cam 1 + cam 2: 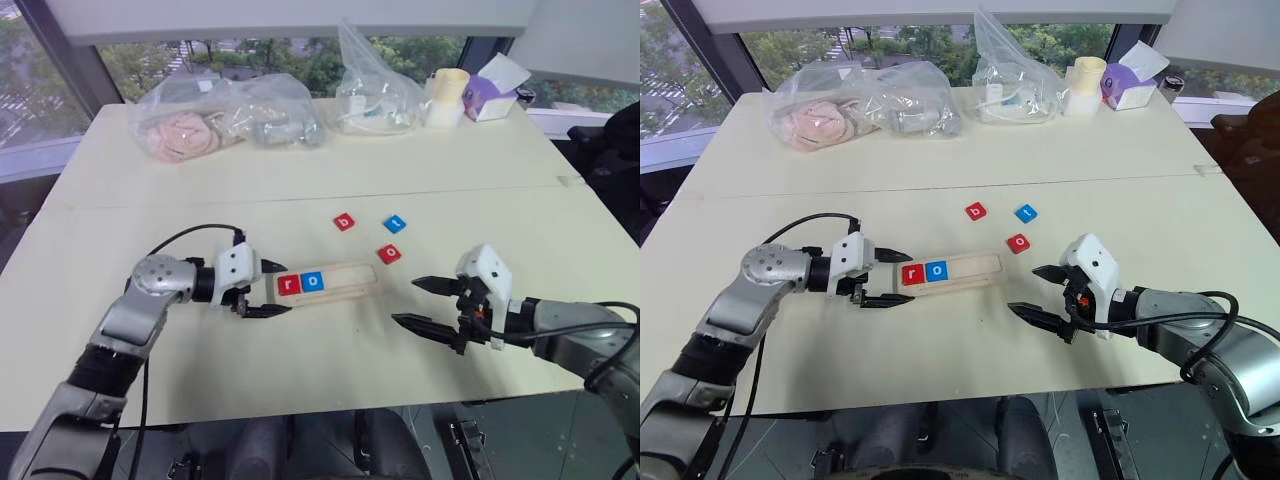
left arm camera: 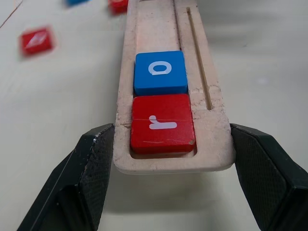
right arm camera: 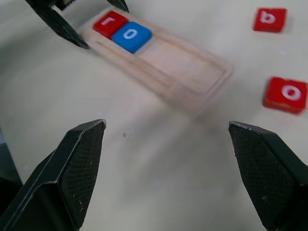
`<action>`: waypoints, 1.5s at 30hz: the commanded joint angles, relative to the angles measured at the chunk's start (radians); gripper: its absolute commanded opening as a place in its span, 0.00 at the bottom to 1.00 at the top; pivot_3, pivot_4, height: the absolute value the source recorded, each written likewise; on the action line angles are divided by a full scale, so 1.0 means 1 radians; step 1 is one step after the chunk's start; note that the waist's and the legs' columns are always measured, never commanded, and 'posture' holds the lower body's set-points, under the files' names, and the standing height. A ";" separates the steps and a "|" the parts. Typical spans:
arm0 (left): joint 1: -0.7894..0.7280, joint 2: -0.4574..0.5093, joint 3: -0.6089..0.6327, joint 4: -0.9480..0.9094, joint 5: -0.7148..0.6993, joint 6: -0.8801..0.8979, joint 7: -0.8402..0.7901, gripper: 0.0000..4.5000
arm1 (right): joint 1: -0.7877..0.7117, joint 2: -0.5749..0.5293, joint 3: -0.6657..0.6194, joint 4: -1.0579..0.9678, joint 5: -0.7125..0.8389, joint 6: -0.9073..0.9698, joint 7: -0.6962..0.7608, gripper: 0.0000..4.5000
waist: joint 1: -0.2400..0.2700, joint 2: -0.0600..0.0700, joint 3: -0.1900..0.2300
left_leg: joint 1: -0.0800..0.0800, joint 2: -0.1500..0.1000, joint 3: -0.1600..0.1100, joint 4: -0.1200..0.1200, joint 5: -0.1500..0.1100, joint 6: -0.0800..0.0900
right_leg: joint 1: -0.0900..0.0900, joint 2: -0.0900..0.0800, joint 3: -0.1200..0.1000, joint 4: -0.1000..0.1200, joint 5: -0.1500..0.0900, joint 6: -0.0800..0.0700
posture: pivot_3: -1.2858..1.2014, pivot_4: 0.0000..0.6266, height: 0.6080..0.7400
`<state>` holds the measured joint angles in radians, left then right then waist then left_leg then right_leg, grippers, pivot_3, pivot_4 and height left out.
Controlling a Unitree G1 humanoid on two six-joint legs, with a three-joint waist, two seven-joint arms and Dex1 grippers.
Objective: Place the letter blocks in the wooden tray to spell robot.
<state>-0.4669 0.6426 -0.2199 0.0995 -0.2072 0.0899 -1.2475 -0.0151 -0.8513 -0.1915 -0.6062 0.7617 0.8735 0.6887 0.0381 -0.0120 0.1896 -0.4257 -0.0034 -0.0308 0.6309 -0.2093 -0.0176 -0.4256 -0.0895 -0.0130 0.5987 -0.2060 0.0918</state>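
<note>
We see the wooden tray (image 1: 328, 282) lying near the middle of the table (image 1: 300, 180), its long side running across our front. Two letter blocks already sit in its groove at the left end: the red r (image 1: 290, 284), then the blue o (image 1: 314, 281) touching it. The rest of the groove is bare wood, with room for three more.

The left gripper (image 1: 268, 289) has its two black fingers (image 2: 91, 163) pressed against the two long edges of the tray at that left end, clamping the wood between them. We judge this grip is meant to steady or square the tray so the groove stays put while further blocks go in. It has hold of the tray only, not of a block.

The right gripper (image 1: 425, 303) hangs spread wide and empty, apart from the tray's right end, pointing toward it.

Three blocks lie loose beyond the tray: the red b (image 1: 344, 222), the blue t (image 1: 395, 224) and the red o (image 1: 389, 254), each clear of the others.

Open table lies all around the loose blocks, so approach from above looks free. The near table edge is close to both arms. The plastic bags (image 1: 225, 118) at the far side stand well away.
</note>
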 commanded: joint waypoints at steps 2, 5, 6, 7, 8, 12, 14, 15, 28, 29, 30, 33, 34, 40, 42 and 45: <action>-0.075 -0.038 -0.031 0.096 0.021 -0.068 -0.053 0.70 | 0.027 0.036 -0.043 -0.039 0.006 -0.019 -0.038 0.93 | -0.001 0.000 0.000 | 0.000 0.000 0.000 0.000 0.000 0.001 | 0.000 0.000 0.000 0.000 0.000 0.001 | 0.52 0.24 1.00; -0.092 -0.059 -0.039 0.136 0.027 -0.085 -0.062 0.70 | 0.048 0.054 -0.046 -0.067 0.011 -0.016 -0.062 0.93 | -0.003 0.000 0.000 | 0.000 0.001 0.000 0.000 -0.001 0.002 | 0.000 0.002 0.000 0.001 0.001 0.001 | 0.52 0.24 1.00; -0.092 -0.065 -0.042 0.146 0.029 -0.090 -0.065 0.70 | 0.055 0.060 -0.047 -0.076 0.014 -0.014 -0.070 0.93 | -0.003 0.000 0.000 | 0.000 0.001 0.000 0.000 -0.001 0.002 | 0.000 0.002 0.000 0.001 0.001 0.002 | 0.52 0.24 1.00; -0.090 -0.070 -0.044 0.154 0.030 -0.094 -0.071 0.70 | 0.062 0.064 -0.049 -0.084 0.015 -0.013 -0.078 0.93 | -0.003 0.000 0.000 | 0.000 0.001 0.000 0.001 -0.001 0.002 | 0.000 0.002 0.001 0.001 0.001 0.002 | 0.52 0.24 1.00; -0.087 -0.073 -0.047 0.161 0.031 -0.099 -0.078 0.70 | 0.067 0.066 -0.050 -0.090 0.017 -0.012 -0.084 0.93 | -0.002 0.000 0.000 | 0.000 0.001 0.000 0.001 -0.001 0.002 | 0.000 0.002 0.001 0.001 0.001 0.002 | 0.52 0.24 1.00; -0.071 -0.065 -0.055 0.187 0.043 -0.143 -0.110 0.70 | 0.072 0.068 -0.055 -0.096 0.022 -0.011 -0.095 0.93 | -0.001 0.000 0.000 | 0.000 0.001 0.000 0.001 -0.001 0.002 | 0.000 0.002 0.001 0.001 0.001 0.002 | 0.52 0.24 1.00; -0.067 -0.056 -0.053 0.197 0.052 -0.162 -0.118 0.70 | 0.069 0.066 -0.053 -0.094 0.023 -0.012 -0.097 0.93 | -0.001 0.000 0.000 | 0.000 0.001 0.000 0.001 -0.001 0.002 | 0.000 0.002 0.001 0.001 0.001 0.002 | 0.52 0.24 1.00; -0.064 -0.051 -0.051 0.202 0.056 -0.169 -0.119 0.70 | 0.067 0.066 -0.052 -0.092 0.023 -0.012 -0.098 0.93 | -0.001 0.000 0.000 | 0.000 0.001 0.000 0.001 -0.001 0.002 | 0.000 0.002 0.001 0.001 0.001 0.002 | 0.52 0.24 1.00; -0.015 -0.039 -0.048 0.192 0.068 -0.115 -0.086 0.99 | 0.022 0.069 -0.014 -0.059 0.004 -0.021 -0.094 0.93 | -0.002 0.000 0.000 | 0.001 0.001 0.000 0.001 -0.001 0.002 | 0.000 0.002 0.001 0.001 0.001 0.002 | 0.52 0.24 1.00; -0.016 -0.039 -0.044 0.190 0.081 -0.109 -0.065 0.99 | 0.017 0.068 -0.011 -0.055 0.001 -0.021 -0.092 0.93 | -0.001 0.000 0.000 | 0.001 0.001 0.000 0.001 -0.001 0.002 | 0.000 0.002 0.001 0.001 0.001 0.002 | 0.52 0.24 1.00; -0.018 -0.040 -0.042 0.189 0.091 -0.106 -0.050 0.99 | 0.013 0.068 -0.009 -0.052 0.000 -0.021 -0.091 0.93 | -0.001 0.000 0.000 | 0.001 0.001 0.000 0.001 -0.001 0.002 | 0.000 0.002 0.001 0.001 0.001 0.002 | 0.52 0.24 1.00; -0.010 -0.002 -0.023 0.157 0.082 -0.027 -0.048 0.99 | -0.021 0.056 0.019 -0.028 -0.023 -0.021 -0.082 0.93 | -0.001 0.000 0.000 | 0.001 0.001 0.000 0.001 -0.001 0.002 | 0.001 0.002 0.001 0.002 0.001 0.002 | 0.52 0.24 1.00; -0.007 0.010 -0.013 0.145 0.071 -0.001 -0.051 0.99 | -0.035 0.055 0.028 -0.020 -0.028 -0.019 -0.081 0.93 | -0.003 0.000 0.000 | 0.001 0.001 0.000 0.001 -0.001 0.002 | 0.001 0.002 0.001 0.002 0.001 0.002 | 0.52 0.24 1.00; 0.060 0.131 0.224 -0.047 -0.156 0.310 -0.015 0.99 | -0.323 0.214 0.112 0.190 -0.135 -0.028 -0.239 0.93 | -0.047 -0.001 0.001 | 0.002 0.003 -0.001 0.000 -0.001 0.002 | 0.000 0.004 0.001 0.002 0.001 0.002 | 0.52 0.24 1.00; 0.093 0.157 0.312 -0.139 -0.216 0.404 0.045 0.99 | -0.436 0.285 0.166 0.290 -0.190 -0.034 -0.274 0.93 | -0.054 -0.001 0.001 | 0.001 0.003 -0.001 -0.001 -0.001 0.002 | -0.002 0.004 0.001 0.003 0.001 0.002 | 0.52 0.24 1.00; 0.133 0.173 0.422 -0.264 -0.317 0.545 0.127 0.99 | -0.563 0.378 0.250 0.445 -0.286 -0.063 -0.304 0.93 | -0.055 -0.001 0.001 | 0.001 0.003 -0.001 -0.001 -0.001 0.003 | -0.003 0.005 0.002 0.006 0.001 0.003 | 0.52 0.24 1.00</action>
<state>-0.3390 0.8046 0.1423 -0.0926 -0.4602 0.5698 -1.1586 -0.5445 -0.4981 0.0303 -0.2051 0.5185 0.8411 0.4023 -0.0166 -0.0132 0.1909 -0.4241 -0.0004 -0.0318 0.6304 -0.2106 -0.0148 -0.4283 -0.0843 -0.0107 0.6054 -0.2046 0.0961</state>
